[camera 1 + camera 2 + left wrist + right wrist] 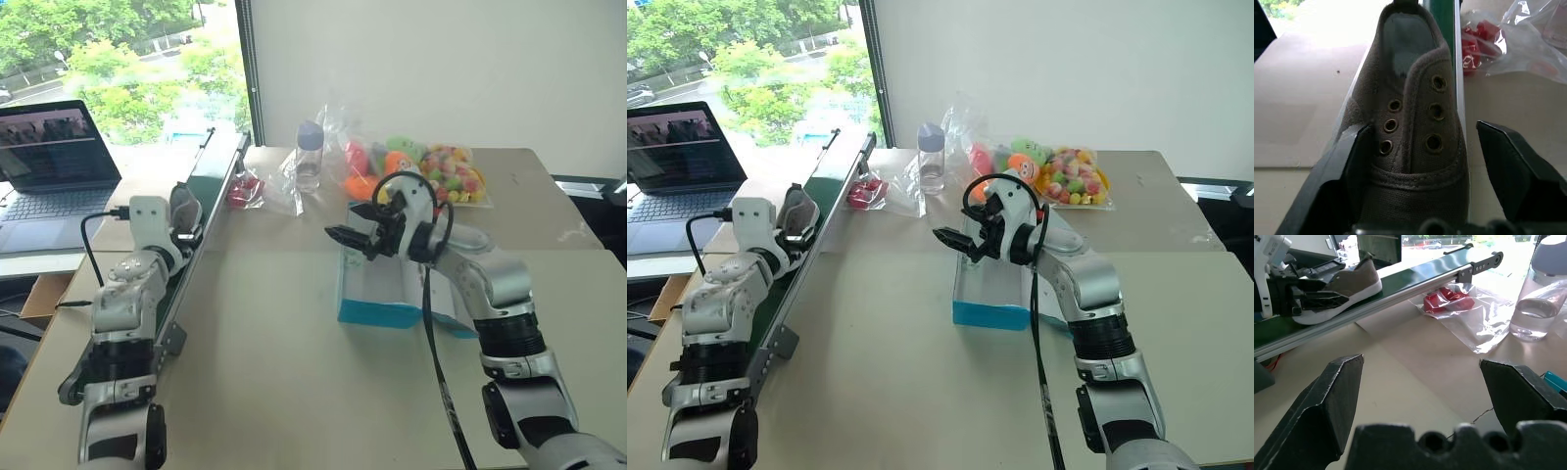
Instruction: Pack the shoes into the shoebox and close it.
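A: What carries everything?
B: A pale bench (pixel 274 372). A long green conveyor belt (pixel 211 186) runs along its left side, away toward the window.

A: And the shoebox?
B: The turquoise shoebox (pixel 377 311) sits open near the middle of the bench, white inside. The right arm reaches over it, so most of its inside is hidden.

A: Where is the right gripper?
B: The right gripper (pixel 351 233) hovers above the box's near-left corner, pointing toward the belt. Its jaws are spread wide with nothing between them.

A: The shoes?
B: One grey shoe (pixel 1410 127) lies on the belt, pale sole down. I can make out only that one.

A: And the left gripper?
B: The left gripper (pixel 1420 171) is at the shoe's near end, a finger on each side of it. The jaws are apart and straddle the shoe; whether they press on it, I cannot tell.

A: Smaller things?
B: A clear bag of colourful toys (pixel 431 171) lies behind the box, a water bottle (pixel 309 155) stands beside it, and a small bag with something red (pixel 1447 301) lies near the belt.
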